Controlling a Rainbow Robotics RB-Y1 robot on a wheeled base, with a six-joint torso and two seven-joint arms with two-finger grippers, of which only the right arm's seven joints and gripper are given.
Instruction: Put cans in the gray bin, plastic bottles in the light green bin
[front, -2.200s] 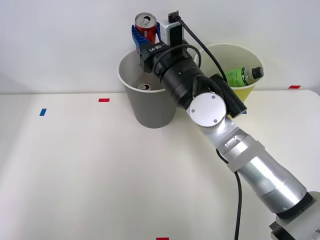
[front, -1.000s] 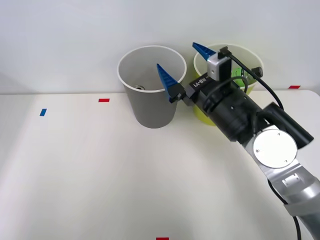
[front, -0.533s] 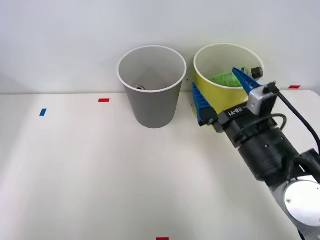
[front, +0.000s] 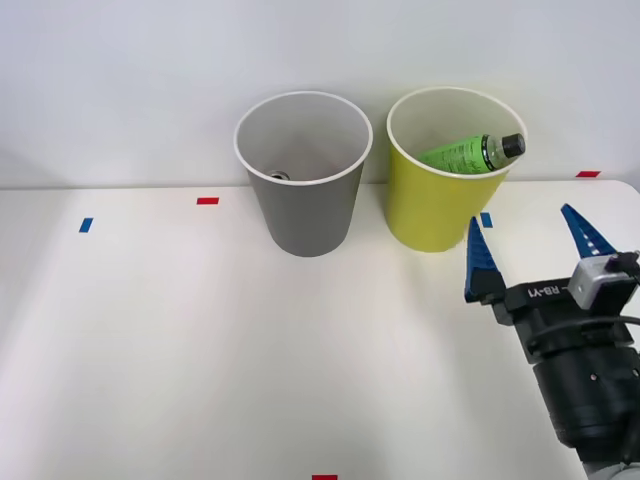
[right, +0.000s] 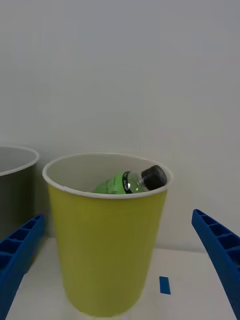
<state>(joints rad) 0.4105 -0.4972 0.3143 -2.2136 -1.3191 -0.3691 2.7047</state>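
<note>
Blue-fingered right gripper (front: 532, 252) stood wide open and empty; ahead of its jaws, the green bottle (front: 468, 153) lay binned, so sorting looked finished.

White lettering on the hand's (front: 536, 262) black mount reads "RB-Y1".

the gray bin (front: 304, 190) stands upright on the tabletop (front: 200, 340) — tall, tapered, white-rimmed, with the silver top of a can (front: 279, 176) just visible low inside against its wall. just beside it stands the light green bin (front: 440, 205), upright too; the green plastic bottle (front: 468, 153) lies tilted in it — black cap up against the rim.
</note>
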